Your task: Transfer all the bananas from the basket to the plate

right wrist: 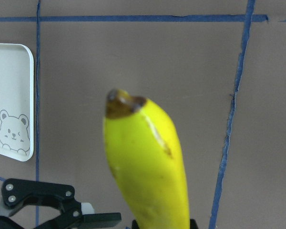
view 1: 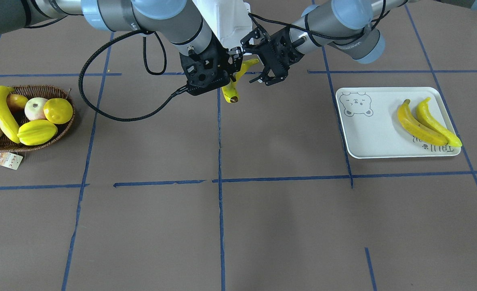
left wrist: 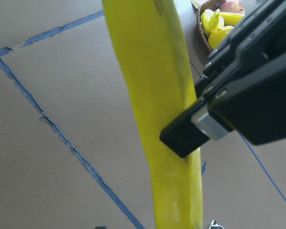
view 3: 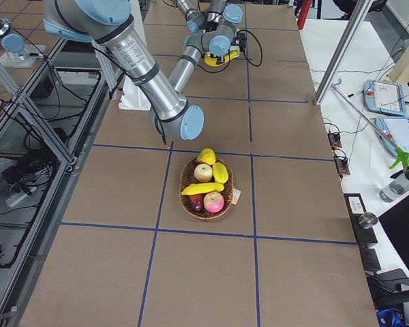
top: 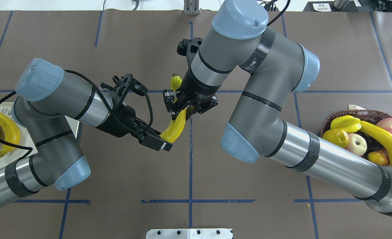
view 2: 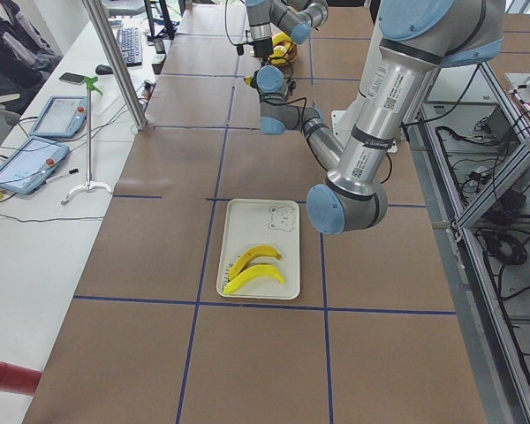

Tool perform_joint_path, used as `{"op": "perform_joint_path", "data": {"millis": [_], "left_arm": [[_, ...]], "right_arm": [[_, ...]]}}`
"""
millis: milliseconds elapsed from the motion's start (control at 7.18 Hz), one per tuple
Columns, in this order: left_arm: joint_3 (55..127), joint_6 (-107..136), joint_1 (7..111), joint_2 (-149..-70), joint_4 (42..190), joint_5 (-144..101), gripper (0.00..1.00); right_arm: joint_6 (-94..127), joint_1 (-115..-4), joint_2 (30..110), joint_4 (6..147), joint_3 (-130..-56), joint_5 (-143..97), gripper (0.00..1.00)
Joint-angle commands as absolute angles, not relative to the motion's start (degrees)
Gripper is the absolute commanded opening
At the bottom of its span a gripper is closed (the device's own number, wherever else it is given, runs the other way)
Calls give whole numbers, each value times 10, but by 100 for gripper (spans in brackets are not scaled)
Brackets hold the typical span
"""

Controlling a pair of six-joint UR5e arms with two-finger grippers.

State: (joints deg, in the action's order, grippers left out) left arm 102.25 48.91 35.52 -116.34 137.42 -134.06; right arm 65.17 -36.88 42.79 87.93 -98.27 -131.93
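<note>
Above the table's middle, my right gripper (view 1: 233,66) is shut on a yellow banana (view 1: 232,91) and holds it in the air. My left gripper (view 1: 264,81) is open at the banana's other end. In the left wrist view one finger (left wrist: 200,129) lies against the banana (left wrist: 157,95); the second finger is hidden. Another banana (view 1: 0,113) lies in the wicker basket (view 1: 40,86) at the view's left. Two bananas (view 1: 420,127) rest side by side on the off-white bear-print plate (view 1: 371,137) at the view's right.
The basket also holds a starfruit (view 1: 37,132), a lemon (view 1: 57,110) and apples (view 1: 35,108); a paper tag (view 1: 9,160) hangs from it. Blue tape lines cross the brown table. Beyond the table a side bench carries tablets (view 2: 57,115), with a seated person behind it.
</note>
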Motion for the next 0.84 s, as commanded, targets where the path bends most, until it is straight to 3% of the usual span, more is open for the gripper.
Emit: {"op": "perform_joint_path", "data": {"millis": [0, 139, 279, 418, 557, 697], "left_arm": [[1024, 490, 354, -1164, 1377, -1350, 46], [1024, 490, 354, -1164, 1377, -1350, 37], [1024, 490, 354, -1163, 1377, -1350, 18], [1025, 495, 355, -1162, 1377, -1349, 0], [1027, 521, 354, -1161, 1377, -1349, 0], [1028, 526, 354, -1160, 1377, -1349, 0]], "right_arm": [[652, -366, 428, 875, -983, -1319, 4], [652, -364, 429, 875, -983, -1319, 4], [652, -364, 429, 875, -983, -1319, 8], [653, -364, 429, 875, -983, -1319, 30], [652, -364, 429, 875, -983, -1319, 82], [652, -364, 429, 875, -984, -1319, 100]]}}
